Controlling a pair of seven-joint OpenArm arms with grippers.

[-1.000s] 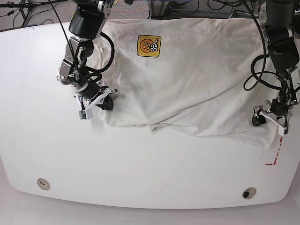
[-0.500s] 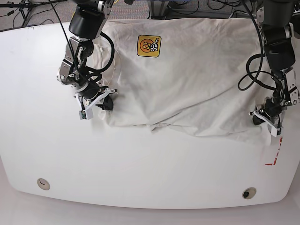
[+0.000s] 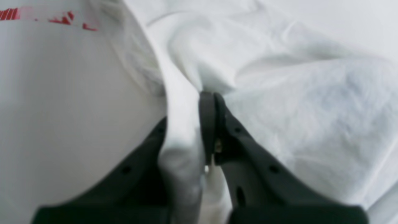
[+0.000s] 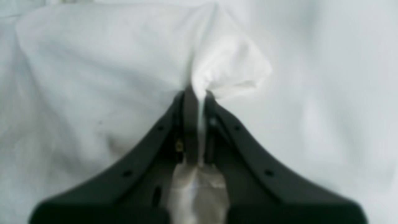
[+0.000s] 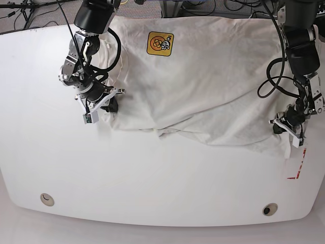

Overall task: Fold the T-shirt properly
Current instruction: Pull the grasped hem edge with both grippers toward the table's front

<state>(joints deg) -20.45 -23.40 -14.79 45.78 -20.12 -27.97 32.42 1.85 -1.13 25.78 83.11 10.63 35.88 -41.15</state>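
The off-white T-shirt (image 5: 213, 86) lies spread and wrinkled across the far half of the white table (image 5: 152, 178), its yellow-orange square graphic (image 5: 160, 43) near the back. At the shirt's left lower corner, my right gripper (image 5: 105, 103) is shut on a pinch of cloth; the right wrist view shows the fabric (image 4: 224, 71) bunched between the jaws of the gripper (image 4: 199, 93). At the shirt's right lower edge my left gripper (image 5: 285, 127) is shut on a fold; in the left wrist view the gripper (image 3: 206, 98) pinches the T-shirt (image 3: 311, 109) hem.
A red tape mark (image 5: 297, 170) sits on the table just below the left gripper, also visible as red marks (image 3: 62, 20). Two round holes (image 5: 46, 199) (image 5: 269, 209) lie near the front edge. Cables hang behind the table.
The left gripper has closed on the shirt's right edge and moved slightly. The right gripper has drawn its corner back and to the left, shifting the shirt's lower edge.
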